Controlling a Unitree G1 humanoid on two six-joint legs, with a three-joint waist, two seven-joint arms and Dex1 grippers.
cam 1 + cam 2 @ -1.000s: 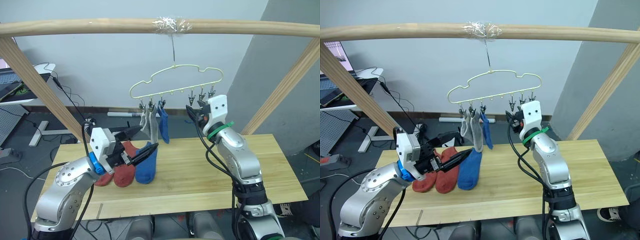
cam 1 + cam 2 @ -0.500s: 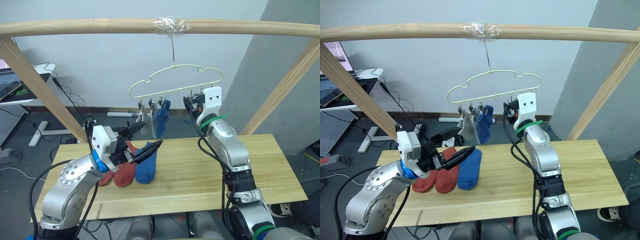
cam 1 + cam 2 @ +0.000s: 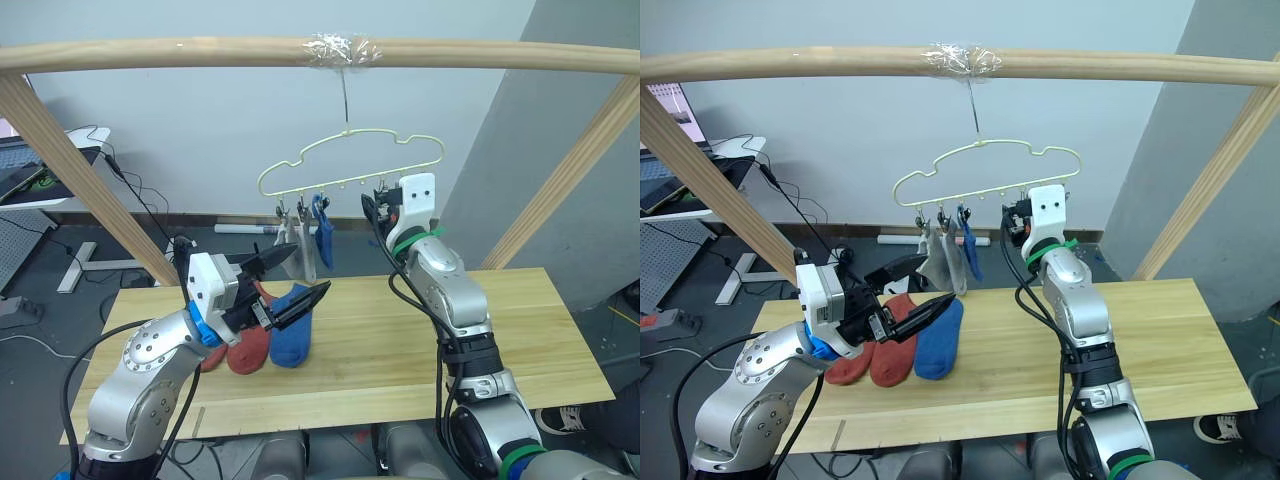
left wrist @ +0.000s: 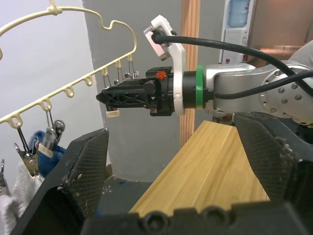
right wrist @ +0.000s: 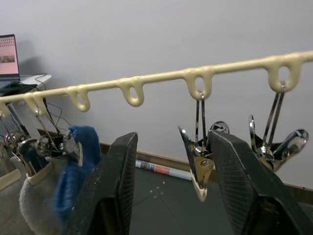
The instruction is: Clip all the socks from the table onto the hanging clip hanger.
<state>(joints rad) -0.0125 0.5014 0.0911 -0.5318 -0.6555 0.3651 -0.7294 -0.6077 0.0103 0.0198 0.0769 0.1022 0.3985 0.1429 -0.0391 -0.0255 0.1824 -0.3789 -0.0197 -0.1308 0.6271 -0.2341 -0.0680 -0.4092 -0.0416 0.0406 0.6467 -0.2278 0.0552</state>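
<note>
**Desk:** Items on the rack, please.

**Operator:** Clip hanger, upper centre of the frame, hooked from the wooden pole. Three socks clipped at its left end: two grey, one blue. I count free clips along the right half of the bar.

**Desk:** Items on the table?

**Operator:** Table, lower centre. Three socks side by side at its left part: two rust-red, one blue sock, flat, touching one another.

**Desk:** Left tool?

**Operator:** Left tool, left of centre, fingers spread wide and empty, held well above the table socks. I judge it is placed there to drop onto the next one.

**Desk:** Right tool?

**Operator:** Right tool, raised to the hanger's right end, beside the free clips. In the left wrist view its fingers look pressed together on a small pale piece, possibly a clip tip; I cannot tell for certain. In the right wrist view the fingers look apart, so its state is unconfirmed. I judge it is up there to steady the hanger or work a clip.
</note>
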